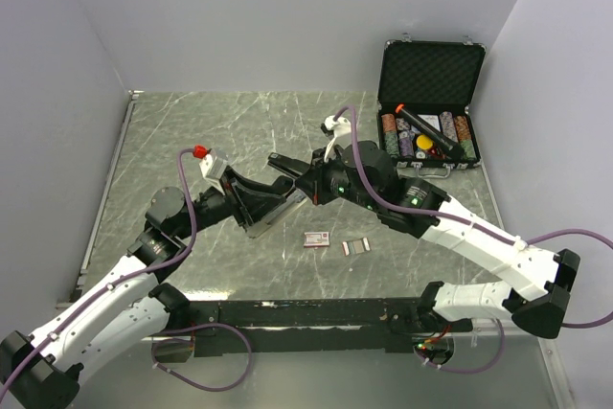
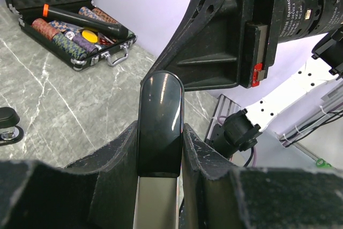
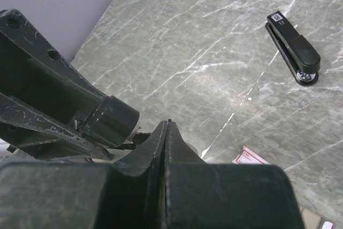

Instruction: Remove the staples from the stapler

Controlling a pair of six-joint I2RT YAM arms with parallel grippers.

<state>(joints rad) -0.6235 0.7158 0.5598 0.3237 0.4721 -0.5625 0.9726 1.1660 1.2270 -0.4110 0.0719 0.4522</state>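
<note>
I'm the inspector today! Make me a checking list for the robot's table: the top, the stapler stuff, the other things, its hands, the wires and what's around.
Surface: green-grey marbled table with white veins.
Job's things: stapler held in the left hand, silver rail showing; staples lie as short strips on the table.
Clutter: second stapler lying flat; red-and-white box; open case holding poker chips and a black tube.
Hands: left hand shut on the stapler; right hand shut, holding nothing.
Cables: purple cables run along both arms.
Surroundings: plain pale walls.
</note>
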